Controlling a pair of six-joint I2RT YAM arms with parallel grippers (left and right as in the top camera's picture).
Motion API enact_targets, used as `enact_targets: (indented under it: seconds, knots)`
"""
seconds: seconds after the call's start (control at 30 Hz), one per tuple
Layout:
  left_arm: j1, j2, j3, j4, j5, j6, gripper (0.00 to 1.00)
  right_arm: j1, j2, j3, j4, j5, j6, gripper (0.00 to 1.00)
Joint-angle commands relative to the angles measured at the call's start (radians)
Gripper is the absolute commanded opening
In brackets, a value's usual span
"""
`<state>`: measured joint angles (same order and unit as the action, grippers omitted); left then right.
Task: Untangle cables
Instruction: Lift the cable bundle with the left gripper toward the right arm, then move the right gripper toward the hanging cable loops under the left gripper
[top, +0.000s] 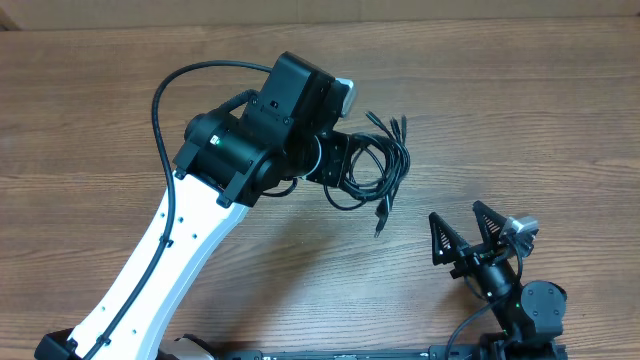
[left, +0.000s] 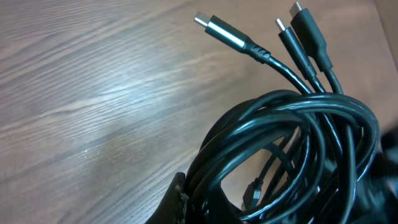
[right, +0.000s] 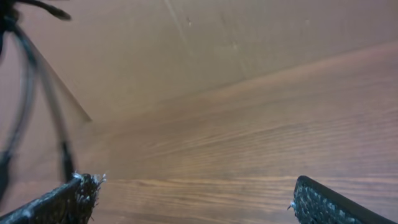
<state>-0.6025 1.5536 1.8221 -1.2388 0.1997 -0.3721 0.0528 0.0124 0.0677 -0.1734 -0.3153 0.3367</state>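
Jaws first: your left gripper (top: 348, 165) is shut on the cables (top: 385, 160). In the left wrist view the coil (left: 298, 124) runs right past one finger (left: 176, 198), so it looks pinched there, tho I can't see the other finger clearly. The right gripper (top: 456, 212) is wide open w/ nothing in it, moving near the front edge, well apart from the bundle.

Where the stuff is: the cables hang above mid-table in one tangled loop bunch. Three plugs (top: 395, 125) fan out on the far side (one silver (left: 217, 30), two black), and one loose end (top: 382, 215) trails toward the right arm.

Step-wise, imo you're at the very start of the pull-apart. One arm is anchoring the bundle and nothing is separated yet. The next move prob calls for bringing the right gripper over to a free end. That trailing one is the closest, and it shows up blurry at the left of the right wrist view (right: 25, 93). Pinch near the plug and draw it out slowly while the left holds.

What's in the way: not much. The wood table (top: 500, 90) is all I see around it. Main hassle is the loops overlap a lot, so I can't tell which strand goes w/ which plug. The left arm's wrist also covers part of the bundle from overhead, so watch for dragging the whole bunch.
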Motion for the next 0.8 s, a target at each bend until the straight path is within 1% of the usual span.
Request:
enact_targets:
  seconds: [0.0, 0.2, 0.23, 0.37, 0.43, 0.57, 0.67, 0.77]
  knots:
    - [-0.004, -0.005, 0.017, 0.005, -0.122, -0.212, 0.04, -0.004, -0.002, 0.150, -0.056, -0.017, 0.003, 1.00]
    - [-0.039, -0.005, 0.017, -0.043, -0.295, -0.415, 0.04, -0.004, 0.094, 0.353, -0.206, -0.016, -0.008, 1.00]
    - [-0.053, -0.005, 0.016, -0.048, -0.321, -0.438, 0.04, -0.004, 0.124, 0.394, -0.239, -0.016, -0.018, 1.00]
    - [-0.124, -0.005, 0.015, -0.048, -0.402, -0.461, 0.04, -0.004, 0.249, 0.561, -0.387, -0.016, -0.053, 1.00]
    - [-0.163, -0.005, 0.015, -0.053, -0.469, -0.493, 0.04, -0.004, 0.321, 0.653, -0.467, -0.016, -0.053, 1.00]
    - [-0.224, -0.005, 0.014, -0.083, -0.617, -0.625, 0.04, -0.004, 0.449, 0.822, -0.622, -0.016, -0.053, 1.00]
    - [-0.236, -0.005, 0.014, -0.098, -0.644, -0.696, 0.04, -0.004, 0.535, 0.936, -0.729, -0.020, -0.041, 1.00]
    - [-0.235, -0.005, 0.014, -0.111, -0.644, -0.795, 0.04, -0.004, 0.608, 1.021, -0.780, -0.024, 0.046, 1.00]
